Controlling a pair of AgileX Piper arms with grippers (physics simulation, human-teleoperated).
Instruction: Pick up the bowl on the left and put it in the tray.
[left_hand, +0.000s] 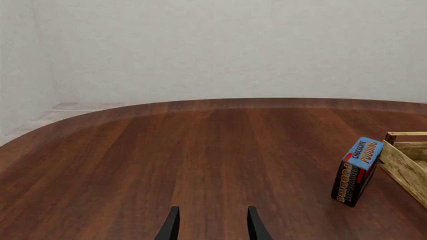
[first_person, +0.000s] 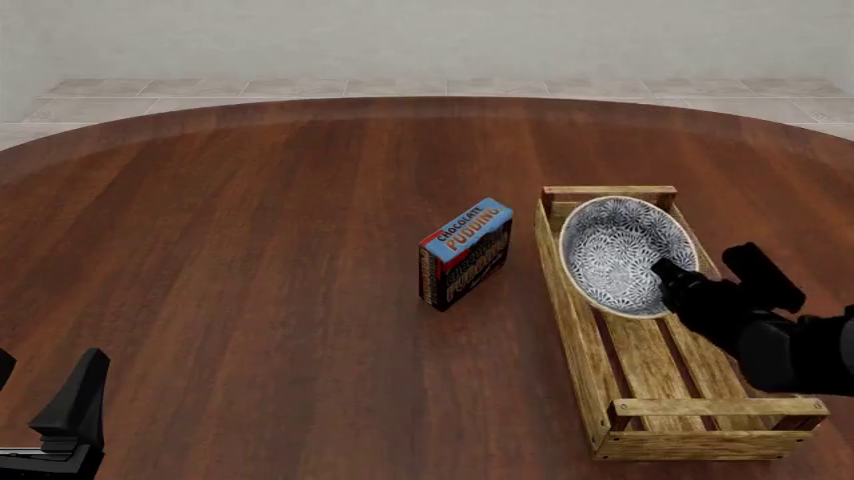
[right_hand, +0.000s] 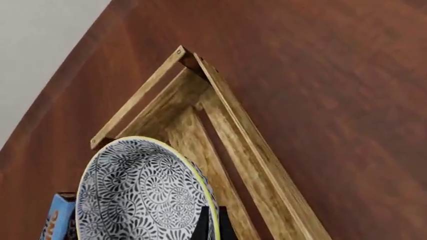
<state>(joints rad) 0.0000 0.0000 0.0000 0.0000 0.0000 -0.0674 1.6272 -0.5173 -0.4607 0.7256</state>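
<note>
One bowl (first_person: 625, 255) is in play, patterned blue-grey on white with a yellowish rim, and it sits tilted over the far half of the tray (first_person: 582, 345), its mouth turned up toward the front camera. Its lower edge is down between the tray's long sides, near the far end bar; whether it rests on the slats or hangs just above them cannot be told. The right gripper (first_person: 663, 272) is at the bowl's near rim, coming in from the right. In the right wrist view the bowl (right_hand: 143, 192) fills the lower part of the picture and the dark fingers (right_hand: 204, 225) are closed on the rim, pinching the wall between them, with the tray's (right_hand: 233, 125) far corner beyond.

Just left of the tray, apart from it, a pudding box (first_person: 466, 252) stands upright on the table (first_person: 240, 250). The left wrist view shows the same box (left_hand: 357, 171) close beside the tray's end (left_hand: 405, 160).

Well away, at the near left corner of the front view, the left gripper (first_person: 40, 395) hangs over bare wood. Its fingers (left_hand: 170, 226) stand parted with nothing between them.
</note>
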